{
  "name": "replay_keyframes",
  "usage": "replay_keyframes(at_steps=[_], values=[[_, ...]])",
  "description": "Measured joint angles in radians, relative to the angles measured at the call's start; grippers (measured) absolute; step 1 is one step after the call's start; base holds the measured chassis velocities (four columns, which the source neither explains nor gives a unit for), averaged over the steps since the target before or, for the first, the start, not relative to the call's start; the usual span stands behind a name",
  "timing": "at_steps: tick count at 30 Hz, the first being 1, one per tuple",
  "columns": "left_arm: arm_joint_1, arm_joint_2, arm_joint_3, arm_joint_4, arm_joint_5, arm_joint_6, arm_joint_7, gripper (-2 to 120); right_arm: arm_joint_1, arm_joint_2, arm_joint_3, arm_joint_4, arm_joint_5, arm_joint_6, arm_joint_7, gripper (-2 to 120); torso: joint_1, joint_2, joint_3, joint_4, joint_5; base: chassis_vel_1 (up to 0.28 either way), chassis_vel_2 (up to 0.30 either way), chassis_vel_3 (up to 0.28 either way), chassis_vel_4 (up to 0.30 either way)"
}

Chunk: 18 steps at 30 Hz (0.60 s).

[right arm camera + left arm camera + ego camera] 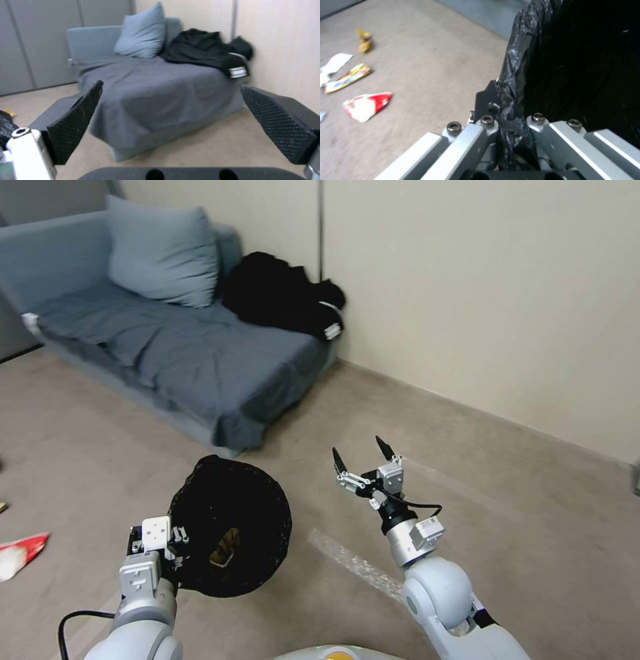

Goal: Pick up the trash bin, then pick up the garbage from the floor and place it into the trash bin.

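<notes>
Clamped on the bag-lined rim of the trash bin, the left gripper is holding it off the floor, mouth up to receive litter. Beside the bin, the right gripper is hovering empty, fingers spread; a red-white wrapper is lying on the floor near the bin.

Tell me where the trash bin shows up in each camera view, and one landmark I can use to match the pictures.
Head view: the trash bin sits lower left of centre, held at its rim by the left gripper.
Left wrist view: its black bag fills the right side, the rim pinched between the fingers.
Right wrist view: a sliver of black bag at the left edge, likely the bin.
Shared landmark: the grey sofa, beyond the bin in all three.
</notes>
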Motion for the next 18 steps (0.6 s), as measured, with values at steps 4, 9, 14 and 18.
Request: replay_keyframes(at_steps=[4, 9, 14, 18], values=[[0.002, 0.000, 0.001, -0.001, 0.000, 0.000, 0.002, 1, 0.000, -0.002, 0.001, 0.000, 0.001, -0.001, -0.001, 100, 0.000, 0.000, 0.000, 0.0000, 0.0000, 0.129, 0.128, 0.121, 0.122], [0.003, 0.002, -0.001, -0.003, 0.000, 0.000, 0.003, 1, 0.001, -0.001, 0.001, 0.000, 0.003, -0.001, -0.002, 100, 0.000, 0.000, 0.000, 0.0000, 0.0000, 0.128, 0.130, 0.129, 0.118], [0.004, 0.003, -0.003, -0.005, -0.001, 0.000, 0.003, 1, 0.004, -0.001, 0.001, 0.000, 0.005, -0.001, -0.002, 100, 0.000, 0.000, 0.000, 0.0000, 0.0000, 0.125, 0.135, 0.116, 0.123], [0.004, 0.004, -0.003, -0.006, -0.001, 0.001, 0.004, 1, 0.006, -0.002, 0.003, 0.000, 0.007, -0.002, -0.002, 100, 0.000, 0.000, 0.000, -0.0001, 0.0000, 0.121, 0.110, 0.126, 0.114]])
